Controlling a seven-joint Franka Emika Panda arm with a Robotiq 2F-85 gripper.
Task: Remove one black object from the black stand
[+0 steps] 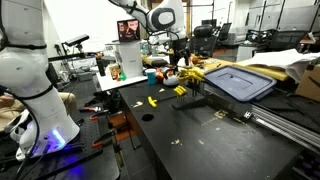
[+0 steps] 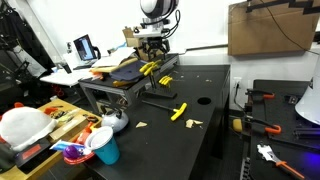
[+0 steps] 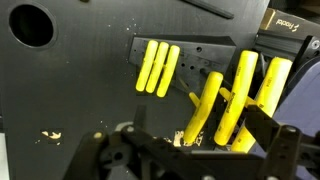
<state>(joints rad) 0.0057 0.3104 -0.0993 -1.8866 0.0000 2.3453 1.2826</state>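
Observation:
A black stand (image 3: 200, 60) sits on the dark table and carries several yellow stick-shaped pieces (image 3: 158, 68), none black. It shows in both exterior views (image 1: 186, 92) (image 2: 160, 74). My gripper (image 3: 197, 118) is open just above the stand, its fingers still above the yellow pieces (image 3: 208, 105) without closing on them. The gripper also shows in both exterior views (image 1: 178, 58) (image 2: 152, 46). One yellow piece lies loose on the table (image 1: 152, 101) (image 2: 178, 111).
A grey-blue bin lid (image 1: 240, 82) and yellow cloth lie behind the stand. The table has a round hole (image 2: 203, 100) (image 3: 30, 25). A white kettle (image 2: 115, 121), a blue cup (image 2: 105, 148) and clutter sit on the table near its edge. A cardboard box (image 2: 265, 28) stands behind.

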